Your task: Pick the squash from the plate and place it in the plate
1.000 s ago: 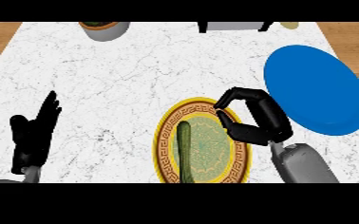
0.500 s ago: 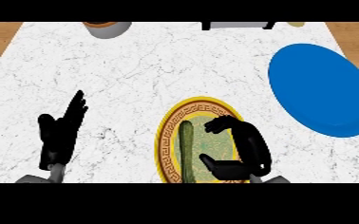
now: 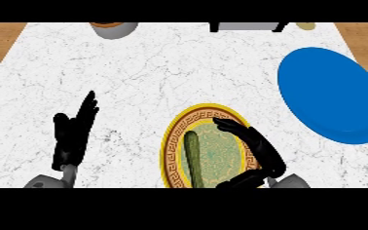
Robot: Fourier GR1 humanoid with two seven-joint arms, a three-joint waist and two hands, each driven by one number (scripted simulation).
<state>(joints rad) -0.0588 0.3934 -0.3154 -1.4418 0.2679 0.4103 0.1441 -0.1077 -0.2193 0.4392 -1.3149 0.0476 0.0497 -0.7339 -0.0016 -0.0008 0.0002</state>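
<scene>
A long green squash [image 3: 193, 156] lies lengthwise on the left part of a yellow patterned plate [image 3: 176, 135] at the lower middle of the counter. My right hand [image 3: 260, 152] hovers over the plate's right half, fingers curved toward the squash with the thumb low beside it; nothing is held. A blue plate [image 3: 323, 92] lies at the right edge. My left hand [image 3: 73, 131] rests open at the lower left, fingers up.
A grey bowl with a brown inside [image 3: 114, 28] stands at the back left. A dark object [image 3: 248, 27] and a small pale thing [image 3: 307, 26] sit along the back edge. Wooden strips show past the marble counter [image 3: 158, 68] on both sides.
The view has barely shifted. My right hand has opened out over the plate's right half, fingertips reaching toward the squash. The squash has not moved.
</scene>
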